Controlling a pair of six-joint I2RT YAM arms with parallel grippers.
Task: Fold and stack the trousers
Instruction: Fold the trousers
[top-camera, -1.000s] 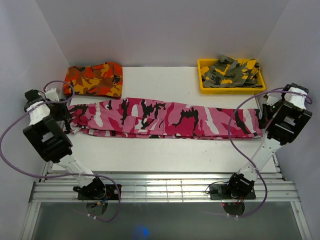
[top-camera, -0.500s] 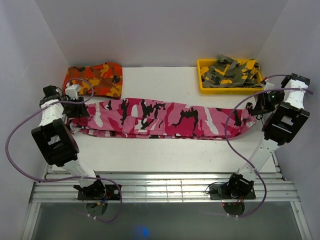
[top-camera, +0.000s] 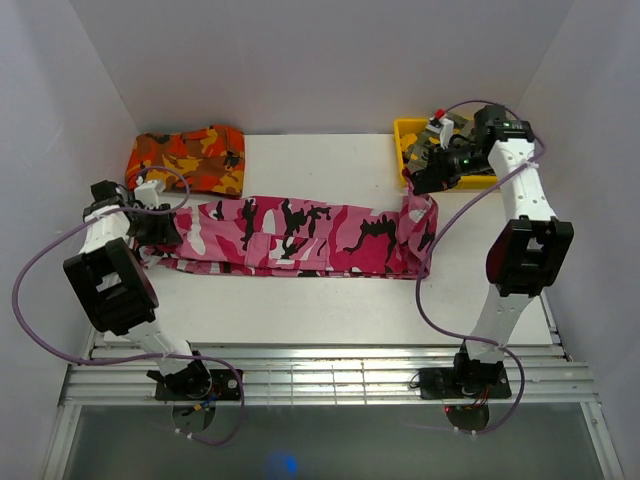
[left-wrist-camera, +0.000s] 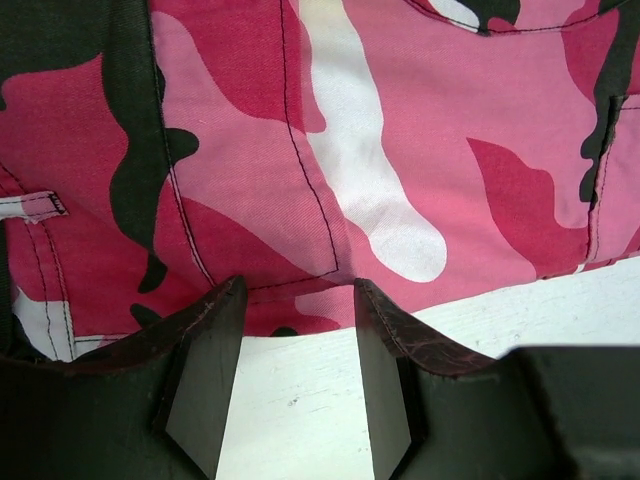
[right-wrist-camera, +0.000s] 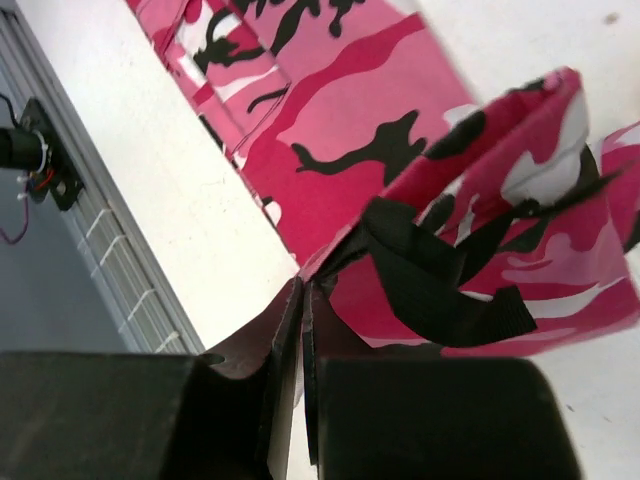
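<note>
The pink camouflage trousers (top-camera: 300, 232) lie lengthwise across the white table. My right gripper (top-camera: 418, 185) is shut on their right end and holds it lifted and turned over toward the left; the wrist view shows the pinched pink cloth (right-wrist-camera: 470, 200) with a black strap hanging from it. My left gripper (top-camera: 166, 226) is open at the left end; its fingertips (left-wrist-camera: 225, 300) stand apart over bare table just at the cloth's edge (left-wrist-camera: 350, 150), holding nothing.
Folded orange-red camouflage trousers (top-camera: 190, 157) lie at the back left. A yellow bin (top-camera: 404, 150) with olive-grey camouflage trousers (top-camera: 470, 155) stands at the back right, just behind my right arm. Grey walls close both sides. A metal rail frame (top-camera: 320, 375) runs along the near edge.
My right gripper has carried the trousers' right end up and leftward, so the cloth now doubles over. My left gripper moved in toward the left end and stays open there.
</note>
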